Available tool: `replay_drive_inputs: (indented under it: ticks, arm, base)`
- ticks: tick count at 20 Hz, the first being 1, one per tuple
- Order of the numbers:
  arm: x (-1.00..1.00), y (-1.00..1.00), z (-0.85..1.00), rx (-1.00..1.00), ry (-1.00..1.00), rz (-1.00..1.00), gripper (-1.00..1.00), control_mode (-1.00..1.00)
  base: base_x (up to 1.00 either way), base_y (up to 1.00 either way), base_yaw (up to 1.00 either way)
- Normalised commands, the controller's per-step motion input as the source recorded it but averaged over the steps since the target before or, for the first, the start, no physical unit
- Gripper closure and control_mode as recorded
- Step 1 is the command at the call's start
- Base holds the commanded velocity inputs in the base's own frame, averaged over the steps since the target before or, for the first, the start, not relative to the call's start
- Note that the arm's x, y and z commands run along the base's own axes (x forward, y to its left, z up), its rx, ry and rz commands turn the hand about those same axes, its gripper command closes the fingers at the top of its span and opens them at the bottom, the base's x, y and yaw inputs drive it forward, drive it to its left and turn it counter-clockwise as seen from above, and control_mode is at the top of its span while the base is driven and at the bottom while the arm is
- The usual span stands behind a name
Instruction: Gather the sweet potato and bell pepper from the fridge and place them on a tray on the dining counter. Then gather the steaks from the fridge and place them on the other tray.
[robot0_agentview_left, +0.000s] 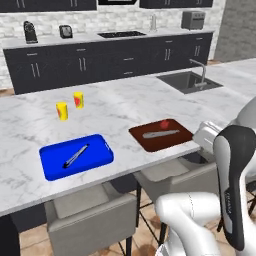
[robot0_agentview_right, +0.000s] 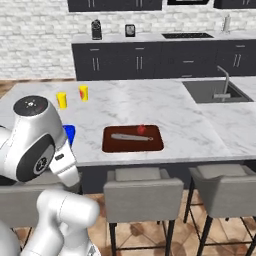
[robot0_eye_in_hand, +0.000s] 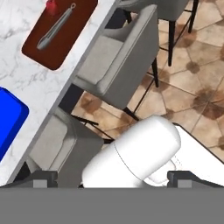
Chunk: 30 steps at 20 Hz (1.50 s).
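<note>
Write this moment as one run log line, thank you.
gripper: open, empty | bell pepper: on brown tray | blue tray: tongs only

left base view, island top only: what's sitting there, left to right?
blue tray with tongs in it → two yellow cups → dark red tray holding tongs and the bell pepper → sink

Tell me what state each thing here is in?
Red tray: on counter, holds tongs and bell pepper.
Blue tray: holds only tongs.
Yellow cups: upright.
Gripper: fingers open, empty, over the stools.
</note>
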Motion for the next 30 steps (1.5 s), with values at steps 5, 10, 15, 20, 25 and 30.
replay_drive_inputs:
  ticks: [5,10,15,20,25,30]
  arm:
    - [0.0,0.0,0.0,0.0,0.0,0.0,-1.0,1.0]
    - [0.0,0.0,0.0,0.0,0.0,0.0,-1.0,1.0]
    - [0.0,0.0,0.0,0.0,0.0,0.0,-1.0,1.0]
    - [0.0,0.0,0.0,0.0,0.0,0.0,-1.0,1.0]
    - [0.0,0.0,0.0,0.0,0.0,0.0,-1.0,1.0]
    - [0.0,0.0,0.0,0.0,0.0,0.0,-1.0,1.0]
  base:
    - [-0.21,0.37,0.28]
    - [-0.24,0.43,0.3]
    - [-0.29,0.49,0.32]
    - [-0.44,0.42,0.34]
    - [-0.43,0.45,0.35]
    - [-0.11,0.47,0.39]
